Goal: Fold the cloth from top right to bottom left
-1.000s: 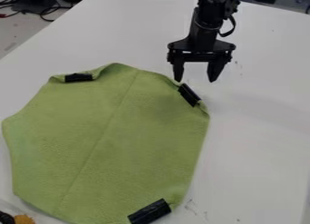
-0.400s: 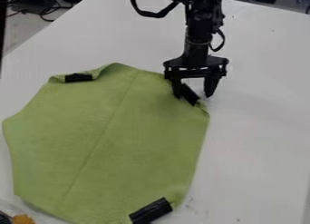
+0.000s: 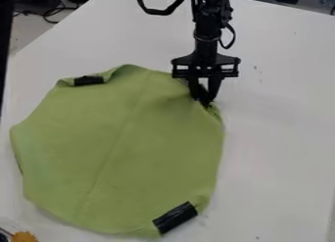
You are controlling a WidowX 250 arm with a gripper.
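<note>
Gripper [image 3: 205, 100]: jaws clenched on a black tab [image 3: 200, 92] at the green cloth's [image 3: 131, 148] edge, from where I'm standing.
Cloth: spread on white table [image 3: 281, 138], mostly below and left of jaws; rumpled right by them.
Second tab [image 3: 88, 80]: on cloth, well left of jaws.
Third tab [image 3: 175, 217]: on cloth's lower edge, well below jaws.
Orange thing [image 3: 25, 236]: far lower left of jaws, too small to identify.
</note>
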